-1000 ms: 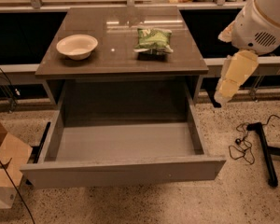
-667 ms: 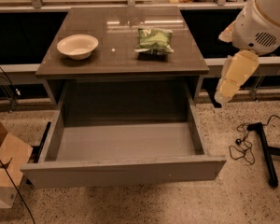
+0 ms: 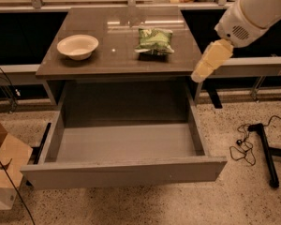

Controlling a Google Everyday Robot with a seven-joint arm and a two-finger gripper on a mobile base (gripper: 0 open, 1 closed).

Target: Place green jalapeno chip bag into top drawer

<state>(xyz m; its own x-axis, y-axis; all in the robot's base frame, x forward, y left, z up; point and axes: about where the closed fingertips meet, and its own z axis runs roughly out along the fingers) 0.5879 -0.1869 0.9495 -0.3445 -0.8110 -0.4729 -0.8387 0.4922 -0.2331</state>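
Green and crinkly, with white markings, the green jalapeno chip bag [image 3: 154, 40] lies flat on the grey-brown bench [image 3: 117, 63], in the upper middle of the frame and a little right of the bench's centre. A cream bowl [image 3: 77, 46] stands on the same surface to the left of the bag, well apart from it. Below the bench top, the top drawer [image 3: 124, 170] is pulled out toward the bottom of the frame; its grey box is wide and shallow, its plain flat front panel runs across the lower part of the picture, and its floor is bare. The robot's white arm reaches in from the upper right corner, and its pale cream tool [image 3: 199, 74] hangs tilted down and to the left, just off the right front corner of the bench, above the drawer's right side and apart from the bag. Whether the tool is spread or pressed together cannot be told. A cardboard box [image 3: 4, 168] sits at the lower left on the speckled floor, and a black stand [image 3: 267, 153] with a loose cable [image 3: 243, 146] lies at the right.
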